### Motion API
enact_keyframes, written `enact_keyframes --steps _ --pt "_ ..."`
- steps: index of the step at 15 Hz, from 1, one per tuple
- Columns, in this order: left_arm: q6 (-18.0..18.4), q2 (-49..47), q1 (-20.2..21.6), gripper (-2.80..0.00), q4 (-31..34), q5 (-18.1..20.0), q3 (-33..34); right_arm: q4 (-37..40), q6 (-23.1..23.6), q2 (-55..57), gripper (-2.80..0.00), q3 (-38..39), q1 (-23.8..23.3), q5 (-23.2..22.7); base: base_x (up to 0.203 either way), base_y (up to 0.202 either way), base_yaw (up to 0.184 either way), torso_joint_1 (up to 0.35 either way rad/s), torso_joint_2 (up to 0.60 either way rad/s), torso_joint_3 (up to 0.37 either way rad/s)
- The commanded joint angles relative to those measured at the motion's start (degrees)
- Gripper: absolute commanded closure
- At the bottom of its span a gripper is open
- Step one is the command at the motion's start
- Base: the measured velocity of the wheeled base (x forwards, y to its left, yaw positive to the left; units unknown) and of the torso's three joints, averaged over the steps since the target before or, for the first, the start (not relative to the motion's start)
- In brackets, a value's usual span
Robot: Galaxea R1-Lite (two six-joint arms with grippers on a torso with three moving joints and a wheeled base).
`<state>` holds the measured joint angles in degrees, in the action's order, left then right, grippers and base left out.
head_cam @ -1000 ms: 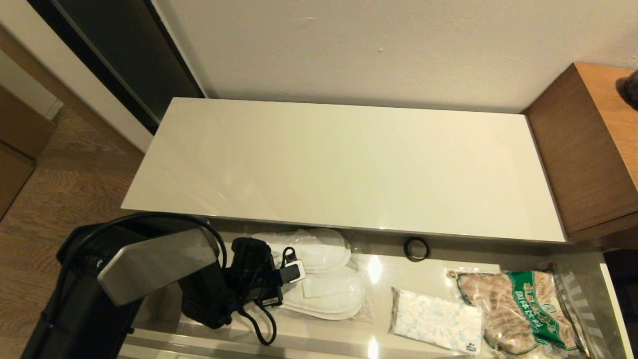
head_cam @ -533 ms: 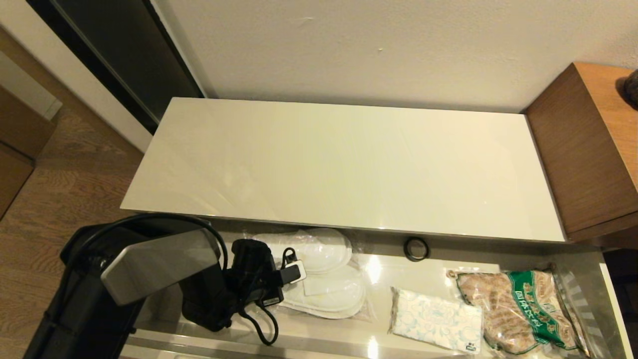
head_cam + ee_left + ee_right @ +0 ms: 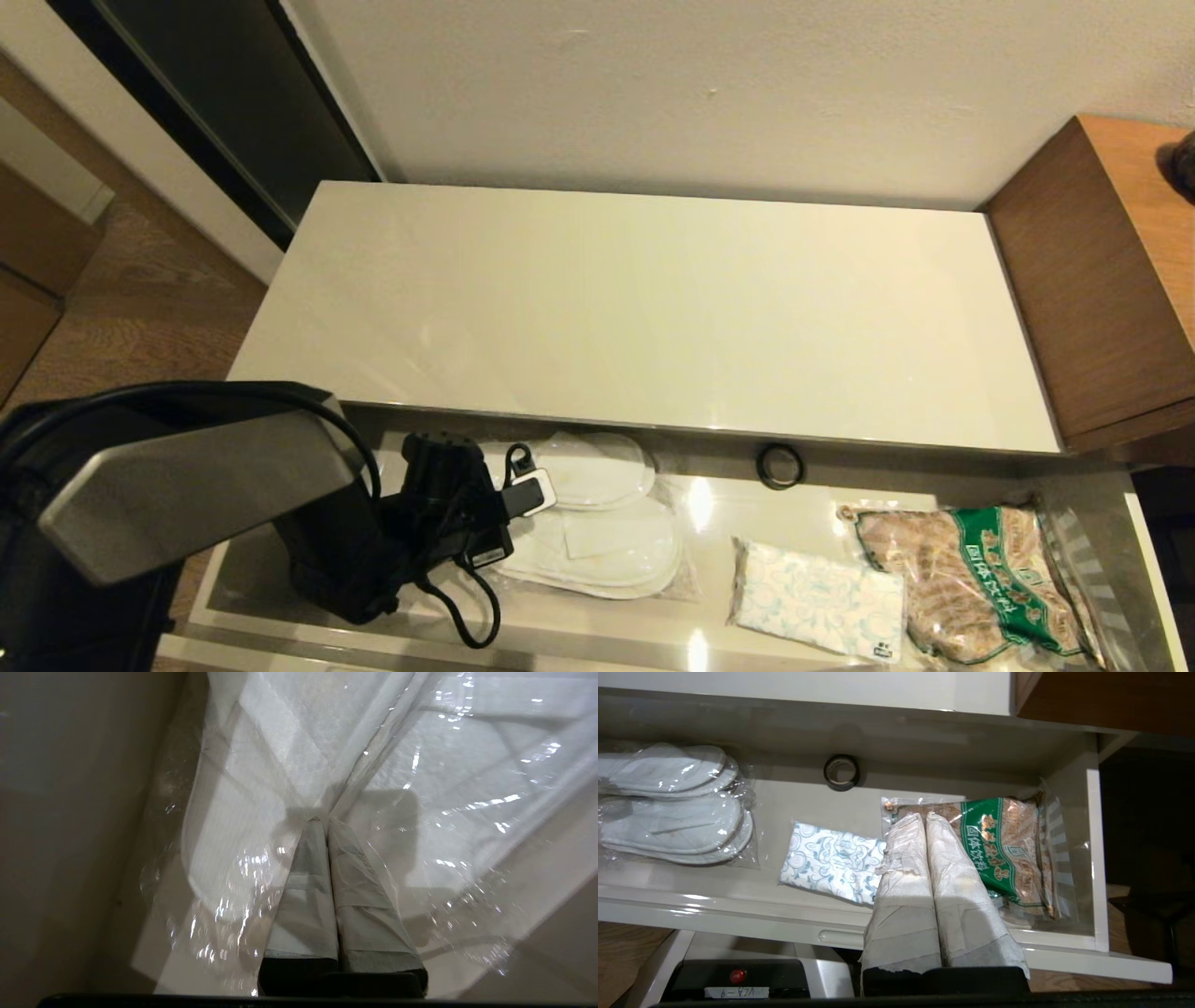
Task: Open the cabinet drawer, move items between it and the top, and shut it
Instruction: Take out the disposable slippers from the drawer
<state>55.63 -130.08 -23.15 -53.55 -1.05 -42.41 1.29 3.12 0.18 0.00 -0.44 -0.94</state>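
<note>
The cabinet drawer [image 3: 233,579] is pulled open along the bottom of the head view. The top [image 3: 653,308] sits above it in the middle of the frame, with nothing on it.

The left gripper [image 3: 322,820] is low in the lower left of the head view, inside the drawer. Its fingers [image 3: 303,896] are pressed together and pinch the clear bag of the slippers [image 3: 597,532]. The bag pulls up into folds at the fingertips.

The slippers look light, flat and soft. The bag looks thin and slippery, so it could slide out or sag when lifted. I think a hold on the bag edge works, but a pinch that also catches a slipper would be safer.

The tissue pack [image 3: 817,597] lies in the lower middle of the head view. It looks soft and squashy, so a grab across its short side should do.

A small black ring [image 3: 780,465] sits near the back wall of the drawer. A green-labelled food bag [image 3: 980,583] lies just beside the tissue pack, in the lower right.

The right gripper [image 3: 924,816] hangs above the drawer front, fingers closed on nothing.

The front lip of the top is just behind the slippers, so the bag may bump it going up.
</note>
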Motion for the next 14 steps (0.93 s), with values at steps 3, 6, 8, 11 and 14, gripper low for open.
enact_keyframes --steps 3,6,8,11,14 --pt "0.3 4.5 -0.3 0.0 -0.4 0.1 2.6 0.0 0.0 0.1 0.0 0.0 0.0 0.0 0.0 0.0 0.0 0.0 0.0 0.0" --pt "0.2 6.5 -0.6 0.0 0.0 0.1 2.8 0.0 0.0 0.1 0.0 0.0 0.0 0.0 0.0 0.0 0.0 0.0 0.0 0.0" --pt "0.2 5.3 -1.1 0.0 0.0 -0.1 4.2 0.0 0.0 0.1 0.0 0.0 0.0 0.0 0.0 0.0 0.0 0.0 0.0 0.0" --pt "0.5 0.7 -1.4 -2.8 -1.3 -1.8 3.0 0.0 0.0 0.1 0.0 0.0 0.0 0.0 0.0 0.0 0.0 0.0 0.0 0.0" --pt "0.3 0.5 -1.6 -2.8 -1.7 -2.1 0.4 0.0 0.0 0.1 0.0 0.0 0.0 0.0 0.0 0.0 0.0 0.0 0.0 0.0"
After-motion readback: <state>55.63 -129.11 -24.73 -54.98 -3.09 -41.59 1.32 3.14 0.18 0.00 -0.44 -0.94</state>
